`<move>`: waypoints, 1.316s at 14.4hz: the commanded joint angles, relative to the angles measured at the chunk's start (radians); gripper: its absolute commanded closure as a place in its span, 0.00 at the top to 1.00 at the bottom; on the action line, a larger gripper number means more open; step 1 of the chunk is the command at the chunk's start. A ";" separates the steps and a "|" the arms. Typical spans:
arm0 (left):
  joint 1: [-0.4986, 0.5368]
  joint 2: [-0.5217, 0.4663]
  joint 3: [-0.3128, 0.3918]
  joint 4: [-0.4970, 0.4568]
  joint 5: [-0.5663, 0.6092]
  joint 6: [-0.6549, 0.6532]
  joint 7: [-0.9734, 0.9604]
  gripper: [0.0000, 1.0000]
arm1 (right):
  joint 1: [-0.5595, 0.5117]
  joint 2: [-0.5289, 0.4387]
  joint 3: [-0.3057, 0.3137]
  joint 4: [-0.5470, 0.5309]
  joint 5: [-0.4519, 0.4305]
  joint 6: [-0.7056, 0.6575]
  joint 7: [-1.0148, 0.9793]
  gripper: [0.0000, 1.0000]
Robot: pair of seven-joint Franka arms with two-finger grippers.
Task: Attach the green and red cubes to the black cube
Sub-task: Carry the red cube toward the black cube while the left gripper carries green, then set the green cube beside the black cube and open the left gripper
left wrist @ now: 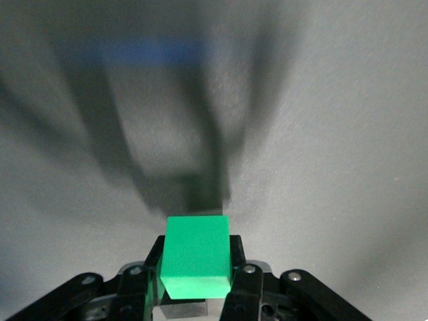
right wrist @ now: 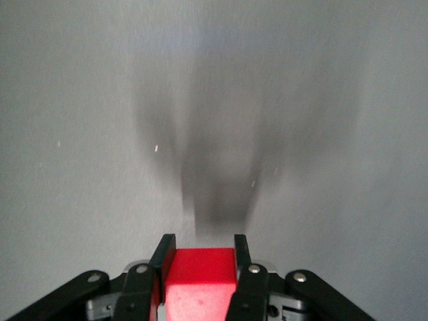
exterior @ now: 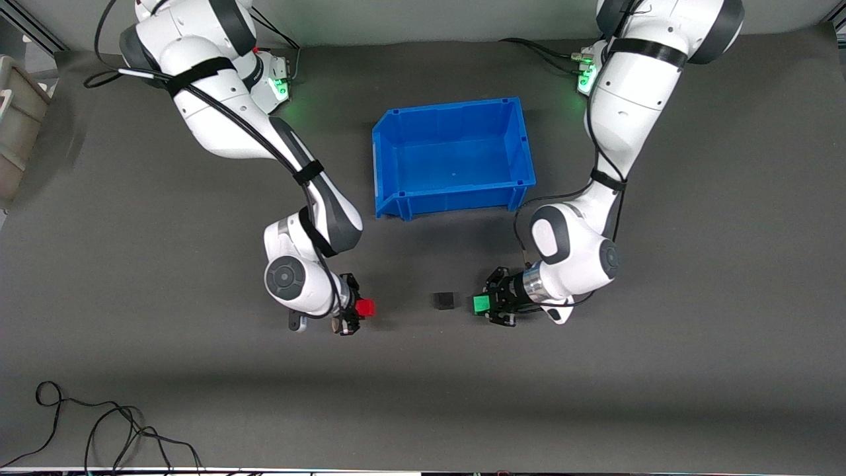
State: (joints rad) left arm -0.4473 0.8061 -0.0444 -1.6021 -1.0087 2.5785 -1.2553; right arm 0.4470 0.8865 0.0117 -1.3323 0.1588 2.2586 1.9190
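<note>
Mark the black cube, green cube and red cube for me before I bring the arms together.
black cube (exterior: 445,301): front view, on its top face.
green cube (left wrist: 196,256): left wrist view, on the face toward the camera.
red cube (right wrist: 200,273): right wrist view, on its visible face between the jaws.

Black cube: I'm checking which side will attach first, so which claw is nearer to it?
Left. The left claw, shut on the green cube, is close beside the black cube. The right claw, gripping the red cube, is clearly farther away.
</note>
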 commanded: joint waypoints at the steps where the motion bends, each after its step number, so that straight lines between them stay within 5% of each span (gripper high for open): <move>1: -0.050 0.039 0.018 0.048 -0.014 0.022 -0.044 0.22 | 0.050 0.097 -0.013 0.134 0.002 -0.024 0.099 0.00; 6: -0.071 0.050 0.018 0.068 -0.011 0.051 -0.096 0.23 | 0.120 0.175 -0.015 0.206 -0.077 -0.024 0.231 0.00; 15: -0.099 0.062 0.018 0.088 -0.013 0.066 -0.134 0.25 | 0.191 0.189 -0.015 0.219 -0.082 -0.022 0.336 0.00; 16: -0.102 0.064 0.018 0.088 -0.011 0.066 -0.135 0.30 | 0.191 0.198 -0.015 0.232 -0.082 -0.022 0.342 0.00; 18: -0.106 0.062 0.018 0.088 -0.001 0.066 -0.116 1.00 | 0.191 0.213 -0.016 0.255 -0.082 -0.022 0.344 0.00; 19: -0.106 0.062 0.018 0.088 0.001 0.065 -0.116 1.00 | 0.191 0.223 -0.018 0.268 -0.082 -0.022 0.342 0.00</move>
State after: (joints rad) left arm -0.5314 0.8473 -0.0441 -1.5458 -1.0085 2.6365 -1.3642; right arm 0.6218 1.0362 0.0036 -1.1499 0.0879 2.2475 2.2236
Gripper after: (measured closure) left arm 0.441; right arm 0.604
